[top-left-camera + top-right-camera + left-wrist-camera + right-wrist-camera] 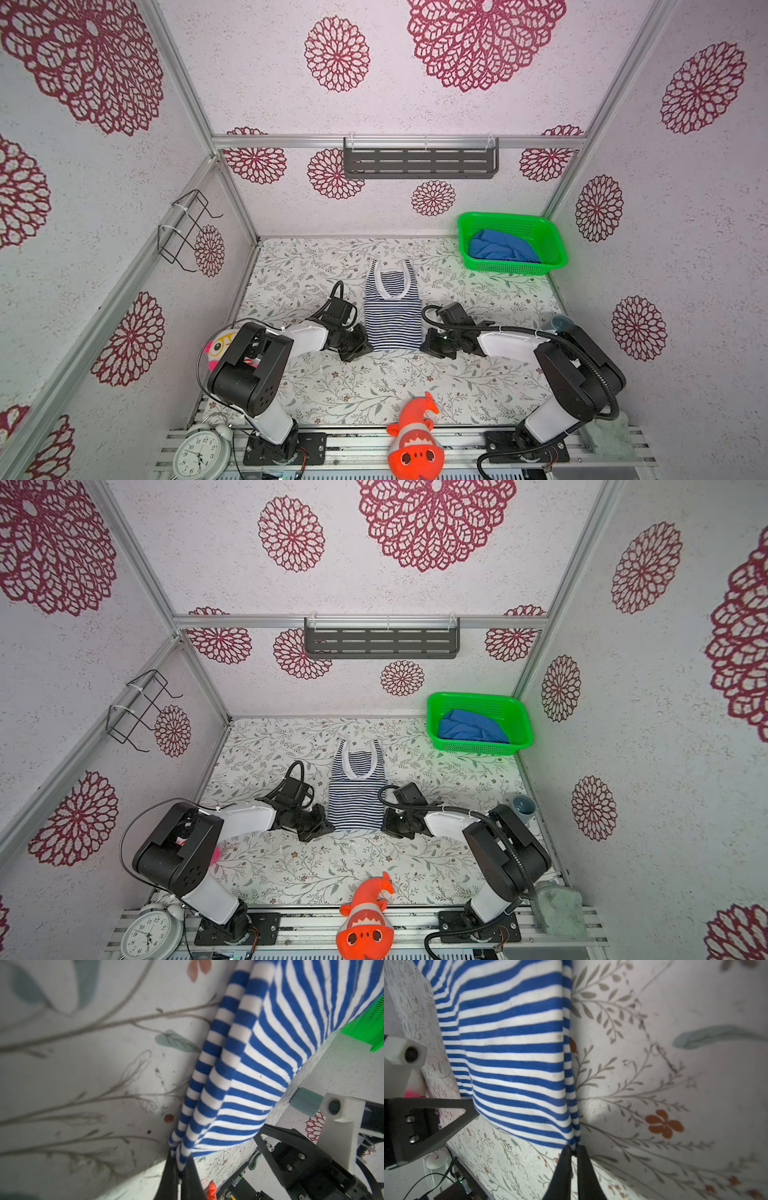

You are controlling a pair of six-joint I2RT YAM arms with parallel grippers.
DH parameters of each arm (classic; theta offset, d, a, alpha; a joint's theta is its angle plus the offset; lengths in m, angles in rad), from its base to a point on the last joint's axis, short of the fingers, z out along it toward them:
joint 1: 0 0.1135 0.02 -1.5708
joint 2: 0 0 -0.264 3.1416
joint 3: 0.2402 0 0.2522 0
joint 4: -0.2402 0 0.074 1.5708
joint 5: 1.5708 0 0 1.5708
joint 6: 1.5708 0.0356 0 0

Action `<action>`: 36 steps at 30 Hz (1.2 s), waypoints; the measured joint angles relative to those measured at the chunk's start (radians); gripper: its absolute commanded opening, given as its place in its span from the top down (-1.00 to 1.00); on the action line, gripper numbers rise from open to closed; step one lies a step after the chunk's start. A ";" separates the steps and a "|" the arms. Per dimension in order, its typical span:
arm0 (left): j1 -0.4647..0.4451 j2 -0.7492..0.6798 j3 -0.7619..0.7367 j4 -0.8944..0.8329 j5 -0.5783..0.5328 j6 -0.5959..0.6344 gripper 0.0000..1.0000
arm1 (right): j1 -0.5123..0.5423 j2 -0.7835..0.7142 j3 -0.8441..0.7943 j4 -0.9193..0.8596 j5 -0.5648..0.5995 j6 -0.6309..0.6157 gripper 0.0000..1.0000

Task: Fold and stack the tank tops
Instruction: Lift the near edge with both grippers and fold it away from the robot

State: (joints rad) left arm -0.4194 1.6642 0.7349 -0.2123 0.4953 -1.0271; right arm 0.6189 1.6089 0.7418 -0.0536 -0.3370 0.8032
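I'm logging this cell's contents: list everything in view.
Striped tank top: one, navy and white, table centre.
Basket: one, green, table's back right corner.
Blue tank top: one, royal blue, bunched in the basket.
Fish plush: one, orange, front centre.
Alarm clock: one, white, front left.
Plush toy: one, yellow and pink, table's left edge.
Cup: one, grey-blue, table's right edge.
Towel: one, grey-green, front right.
Shelf: one, dark grey, back wall.
Wire rack: one, black, left wall.
Left gripper: one, black, shut on striped tank top's hem corner.
Right gripper: one, black, shut on the other hem corner.
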 measured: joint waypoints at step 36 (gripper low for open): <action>0.023 -0.076 0.595 -0.664 -0.222 0.417 1.00 | -0.035 -0.057 0.527 -0.489 0.131 -0.369 1.00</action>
State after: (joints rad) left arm -0.3962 1.5879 1.3300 -0.8761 0.2737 -0.6098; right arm 0.5838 1.5517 1.2690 -0.5426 -0.2058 0.4343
